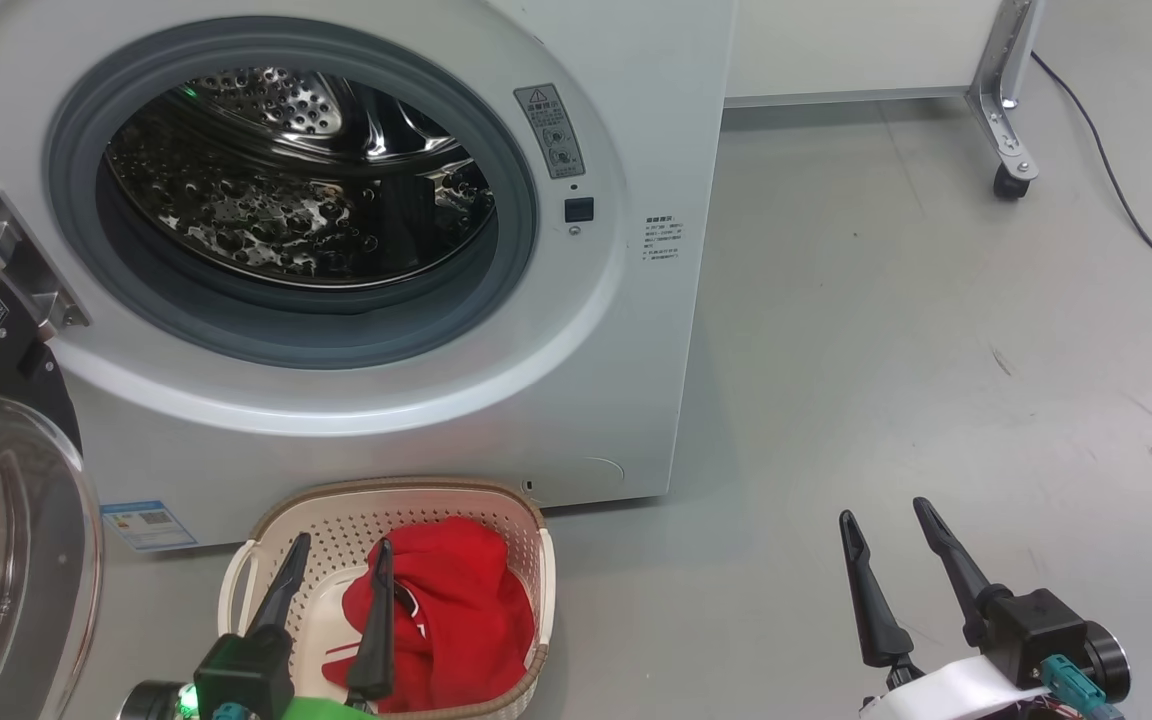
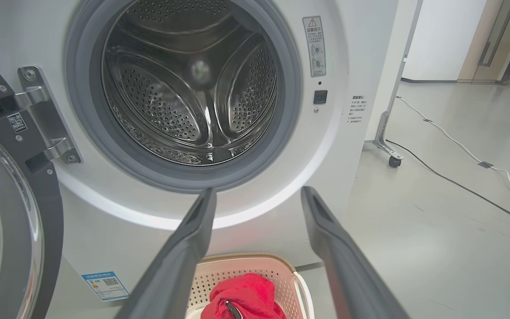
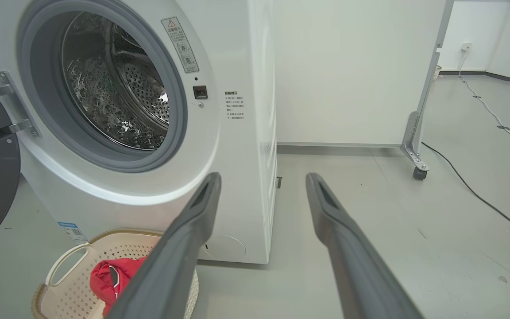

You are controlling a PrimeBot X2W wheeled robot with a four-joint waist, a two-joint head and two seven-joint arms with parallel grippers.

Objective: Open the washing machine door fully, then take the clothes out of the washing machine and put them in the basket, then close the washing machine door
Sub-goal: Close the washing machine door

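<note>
One washing machine [image 1: 636,300] takes up most of the head view, its top and left side cut off by the frame. Its round opening stands uncovered, a grey ring around the shiny perforated drum [image 1: 316,200], whose deeper part is lost in glare and shadow.

One washing machine door [image 1: 6,560] hangs swung out at the left on a metal hinge [image 1: 21,260]. Only a slice of its black rim and bulging glass is in frame.

One basket [image 1: 386,495] sits on the floor just in front of the machine, below the opening. Its near edge is cut off and partly covered by the left arm.

One red heap of the clothes [image 1: 466,610] lies inside the basket. How many garments make it up cannot be told.

Two grippers show. The left gripper [image 1: 341,545] hangs over the basket with its fingers spread wide and nothing between them. One finger crosses the red fabric in the head view, and whether it touches is unclear. The right gripper [image 1: 881,510] is over bare floor to the right of the machine, well apart from the basket, its fingers spread just as wide and holding nothing.

One blue label [image 1: 148,525] sits low on the machine's front, its print too small to read.
</note>
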